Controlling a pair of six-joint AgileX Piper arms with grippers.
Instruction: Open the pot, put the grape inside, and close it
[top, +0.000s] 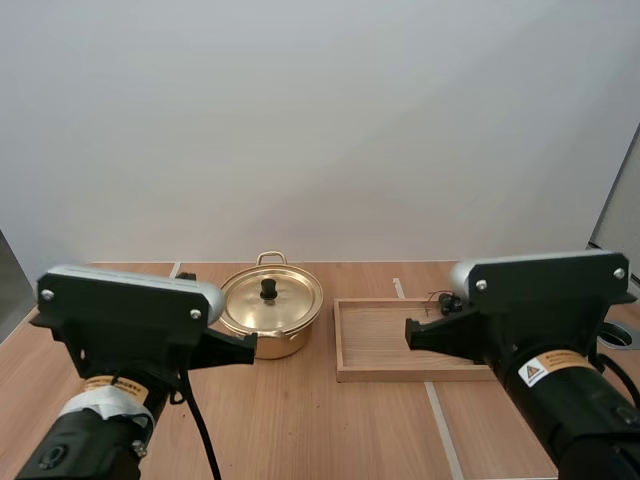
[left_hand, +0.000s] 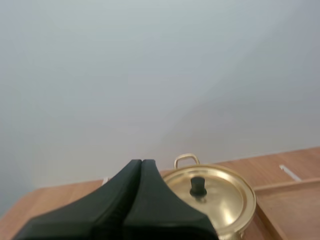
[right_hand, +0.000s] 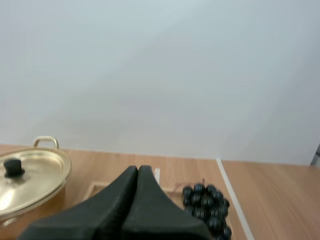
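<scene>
Pot — brass-coloured, loop handles, standing on the surface; lid seated on it, black knob upright at the lid's middle; not yet opened.

Wooden tray — just beside the pot, on the right arm's side; a narrow gap between the two.

Bunch of grapes — dark, lying in the tray toward the end away from the pot; well apart from the pot.

Left gripper — fingers pressed together into one dark wedge, holding nothing; raised above the surface, short of the pot; the knob lies ahead of its tip and a little toward the tray.

Right gripper — likewise closed and empty; the grapes lie just beyond its tip, on the side away from the pot.

Judgement: the left arm is nearer the lid, the right nearer the grapes; opening would call for the left gripper to part its fingers and go forward and down onto the knob.
</scene>
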